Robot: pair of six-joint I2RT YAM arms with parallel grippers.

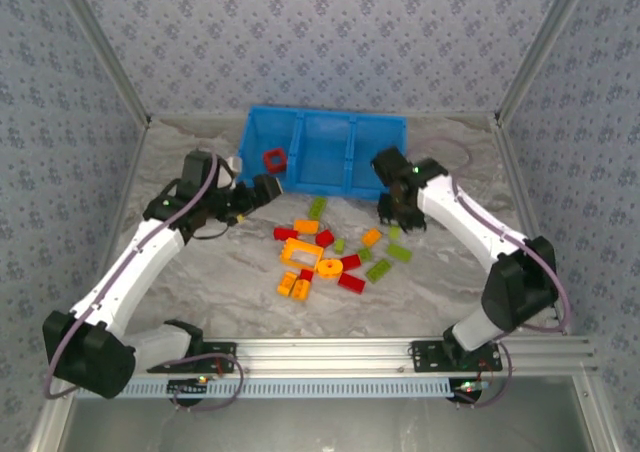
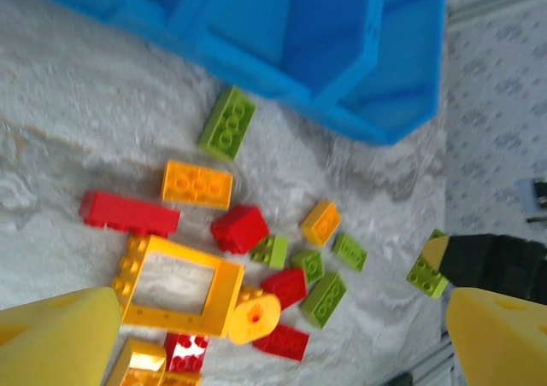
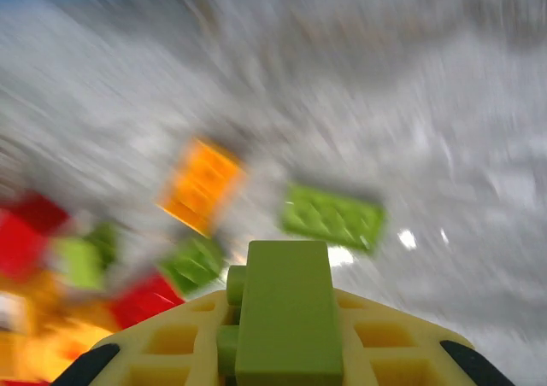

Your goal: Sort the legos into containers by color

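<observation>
I read the right gripper (image 1: 400,218), right of frame centre, clamped on a lime green brick (image 3: 286,313), and the left gripper (image 1: 268,190) spread wide beside the blue bin (image 1: 325,157).

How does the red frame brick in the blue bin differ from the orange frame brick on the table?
The red frame brick is sorted, lying in the left compartment of the blue bin; the orange frame brick lies loose on the table among other bricks. The orange one looks larger. Both are hollow frames.
</observation>
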